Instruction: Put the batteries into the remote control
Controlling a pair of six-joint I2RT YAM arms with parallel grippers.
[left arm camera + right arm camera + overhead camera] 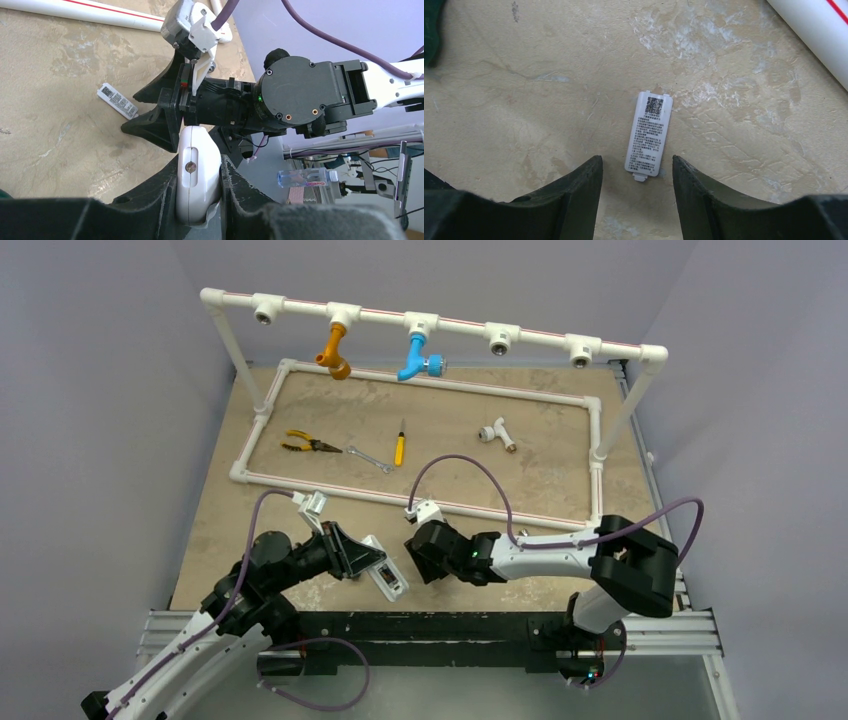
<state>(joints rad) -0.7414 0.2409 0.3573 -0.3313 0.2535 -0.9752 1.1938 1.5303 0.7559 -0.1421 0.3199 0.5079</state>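
The remote control [196, 197] sits clenched between the left gripper's [198, 167] jaws, one end poking out beyond the fingertips toward the other arm, probably so it stays steady and within reach while being worked on. The batteries show in the remote's open compartment. The right gripper [635, 167] hangs with its jaws parted and grasping nothing, and the small white cover [650, 132] lies flat on the table [524, 75] just ahead of the gap between them, seemingly lined up for a pickup.
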